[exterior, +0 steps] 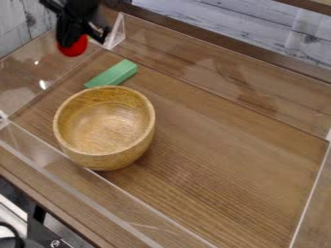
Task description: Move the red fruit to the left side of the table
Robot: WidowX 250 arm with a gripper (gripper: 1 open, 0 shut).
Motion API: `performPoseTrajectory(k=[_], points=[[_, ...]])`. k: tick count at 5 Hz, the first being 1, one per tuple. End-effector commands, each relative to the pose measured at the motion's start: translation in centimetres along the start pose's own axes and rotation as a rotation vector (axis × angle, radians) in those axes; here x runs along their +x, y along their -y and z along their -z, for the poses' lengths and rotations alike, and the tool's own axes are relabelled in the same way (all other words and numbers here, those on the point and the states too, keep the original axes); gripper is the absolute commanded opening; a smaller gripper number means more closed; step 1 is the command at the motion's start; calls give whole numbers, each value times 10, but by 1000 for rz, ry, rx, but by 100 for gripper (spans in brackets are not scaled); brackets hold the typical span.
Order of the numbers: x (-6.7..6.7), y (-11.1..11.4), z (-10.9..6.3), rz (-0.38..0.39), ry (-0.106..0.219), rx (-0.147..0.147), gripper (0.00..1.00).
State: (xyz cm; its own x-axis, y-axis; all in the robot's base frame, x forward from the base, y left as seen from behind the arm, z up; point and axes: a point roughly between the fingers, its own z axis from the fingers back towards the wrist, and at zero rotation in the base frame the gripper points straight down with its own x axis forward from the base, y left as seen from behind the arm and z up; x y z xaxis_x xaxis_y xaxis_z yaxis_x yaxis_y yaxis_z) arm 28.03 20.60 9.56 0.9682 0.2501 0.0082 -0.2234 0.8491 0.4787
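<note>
Clamping the red fruit (73,44) between its dark jaws, the gripper (75,37) hangs near the top left corner of the view, its black body reaching in from the upper edge. The fruit shows as a bright red blob just under the black fingers, clear of the wood below as far as the view lets me judge; its green top is hidden or too small to make out.

Just below and to the right of the fruit lies a flat green block (112,74), apart from it. Nearer the camera stands a wooden bowl (104,126), empty, well apart from the gripper. Around all of this runs the table (233,145), brown wood grain, edged by low clear plastic walls (111,33), one corner of which stands right beside the gripper.

By my reading the task is mostly done: the fruit is lifted and carried over the left part of the table. What is left is to lower it, set it on the wood beside the green block, and let go.

No brand, label or writing can be read anywhere.
</note>
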Motion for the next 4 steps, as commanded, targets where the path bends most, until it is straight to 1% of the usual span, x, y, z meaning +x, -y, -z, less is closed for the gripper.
performPoseTrajectory(k=[1,2,3,4], points=[[-4,-3,10,-20,20,4,0],[-8,-4,15,-24,11,-11,0],[-11,-4,15,-28,3,-24,0],[-7,-7,9,-12,3,-38,0]])
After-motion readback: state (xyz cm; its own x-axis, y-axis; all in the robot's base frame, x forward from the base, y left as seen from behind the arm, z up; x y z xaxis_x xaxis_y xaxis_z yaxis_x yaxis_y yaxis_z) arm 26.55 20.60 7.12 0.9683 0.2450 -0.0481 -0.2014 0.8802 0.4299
